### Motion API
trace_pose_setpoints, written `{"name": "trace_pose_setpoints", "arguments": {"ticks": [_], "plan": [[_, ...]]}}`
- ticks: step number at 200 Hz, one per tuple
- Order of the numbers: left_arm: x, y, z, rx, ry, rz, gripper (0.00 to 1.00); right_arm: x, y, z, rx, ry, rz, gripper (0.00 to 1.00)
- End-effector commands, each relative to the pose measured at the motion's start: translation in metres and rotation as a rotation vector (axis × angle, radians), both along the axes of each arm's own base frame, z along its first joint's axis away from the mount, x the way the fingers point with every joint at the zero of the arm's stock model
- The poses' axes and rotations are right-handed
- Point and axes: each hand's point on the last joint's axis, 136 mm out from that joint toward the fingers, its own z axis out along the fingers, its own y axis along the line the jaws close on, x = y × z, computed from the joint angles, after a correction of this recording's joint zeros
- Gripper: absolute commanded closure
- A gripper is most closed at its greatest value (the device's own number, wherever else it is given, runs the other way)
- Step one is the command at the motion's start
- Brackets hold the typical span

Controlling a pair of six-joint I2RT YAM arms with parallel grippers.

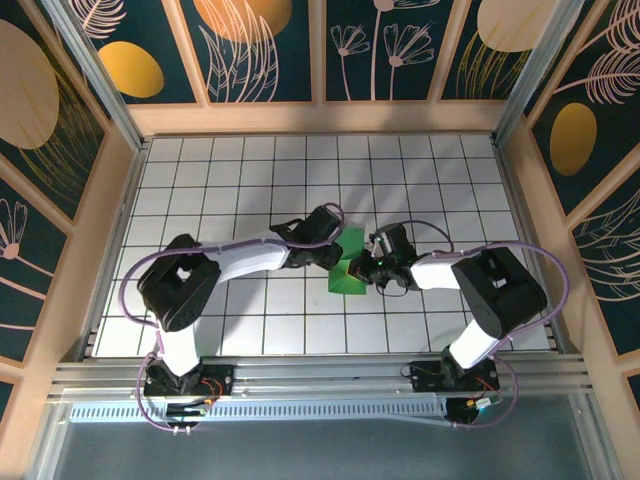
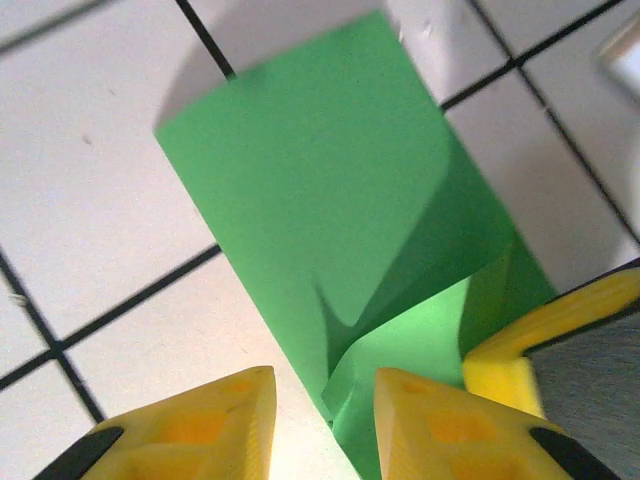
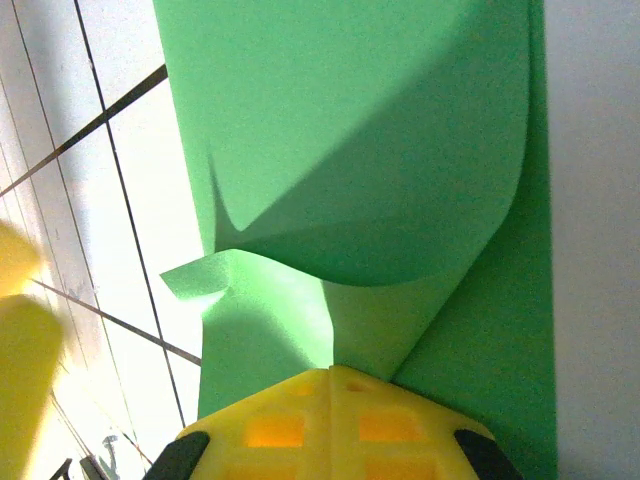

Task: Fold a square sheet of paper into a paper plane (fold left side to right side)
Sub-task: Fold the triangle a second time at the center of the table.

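Note:
The square sheet of paper lies bright green on the white tiles at mid-table, folded over itself with the top layer bulging up. My left gripper is at its left side. In the left wrist view that gripper is open, and a curled corner of the sheet rises between the yellow fingers without touching them. My right gripper comes in from the right. Its jaws are shut on the lifted layer of the sheet. A right finger shows over the paper's edge.
White grid tiles stretch around the sheet on all sides. Wooden walls box in the table at the back and sides, and an aluminium rail runs along the near edge by the arm bases.

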Motion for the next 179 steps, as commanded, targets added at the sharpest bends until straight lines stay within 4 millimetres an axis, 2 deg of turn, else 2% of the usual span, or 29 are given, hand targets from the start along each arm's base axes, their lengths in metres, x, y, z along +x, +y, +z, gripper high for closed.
{"name": "trace_pose_setpoints", "arguments": {"ticks": [1, 9, 17, 19, 25, 56, 76, 79, 106, 115, 119, 148, 179], "plan": [[-0.007, 0.005, 0.024, -0.056, 0.024, 0.03, 0.71, -0.013, -0.013, -0.024, -0.099, 0.055, -0.004, 1.0], [-0.015, 0.005, 0.025, -0.079, 0.055, 0.026, 0.74, -0.012, -0.013, -0.023, -0.097, 0.053, -0.004, 1.0], [-0.025, 0.005, 0.016, -0.095, 0.104, 0.024, 0.77, -0.012, -0.013, -0.024, -0.098, 0.055, -0.004, 1.0], [-0.028, 0.004, 0.024, -0.12, 0.105, 0.02, 0.78, -0.012, -0.013, -0.023, -0.098, 0.054, -0.004, 1.0], [-0.035, 0.004, 0.025, -0.144, 0.134, 0.02, 0.81, -0.013, -0.013, -0.024, -0.098, 0.056, -0.003, 1.0], [-0.069, -0.002, 0.012, -0.265, 0.329, 0.038, 0.9, -0.013, -0.013, -0.024, -0.098, 0.054, -0.002, 1.0], [-0.079, -0.01, 0.007, -0.323, 0.419, 0.051, 0.96, -0.013, -0.013, -0.025, -0.102, 0.058, -0.001, 1.0], [-0.083, -0.006, 0.0, -0.312, 0.437, 0.06, 0.97, -0.013, -0.014, -0.025, -0.103, 0.06, -0.001, 1.0], [-0.084, -0.01, -0.008, -0.328, 0.465, 0.072, 1.0, -0.018, -0.01, -0.027, -0.112, 0.065, 0.017, 1.0], [-0.083, -0.014, -0.005, -0.346, 0.469, 0.063, 1.0, -0.018, -0.01, -0.027, -0.113, 0.064, 0.016, 1.0], [-0.084, -0.015, -0.014, -0.332, 0.487, 0.066, 1.0, -0.018, -0.01, -0.027, -0.114, 0.065, 0.019, 1.0], [-0.087, -0.02, -0.027, -0.328, 0.527, 0.06, 1.0, -0.018, -0.009, -0.028, -0.119, 0.067, 0.019, 1.0], [-0.085, -0.016, -0.038, -0.297, 0.524, 0.075, 1.0, -0.018, -0.009, -0.028, -0.121, 0.068, 0.022, 1.0]]}}
